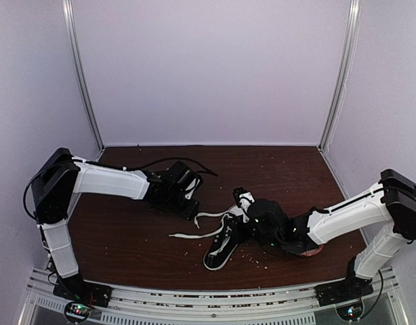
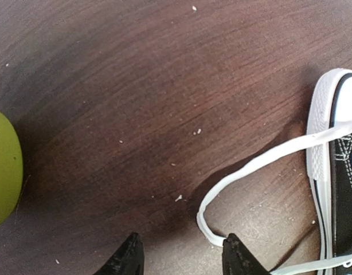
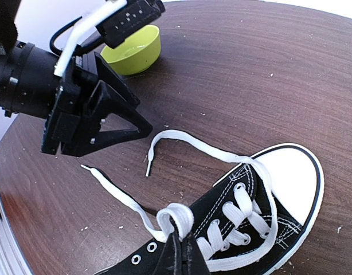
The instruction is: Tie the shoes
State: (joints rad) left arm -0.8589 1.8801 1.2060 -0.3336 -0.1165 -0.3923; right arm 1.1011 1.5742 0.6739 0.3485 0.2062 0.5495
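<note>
While pinching lace [image 3: 175, 216] above sneaker [image 3: 290, 177] with shut right claw [image 3: 179, 243], left claw [image 2: 182, 246] parted, empty, mid-desk [image 2: 136, 86]; no knot yet, whole tying left.

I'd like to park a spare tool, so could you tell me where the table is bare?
The table is bare along the back wall, beyond the sneaker, and at the near left, in front of the left arm. The middle is crowded: laces, sneaker, left end effector and right end effector meet there.
</note>
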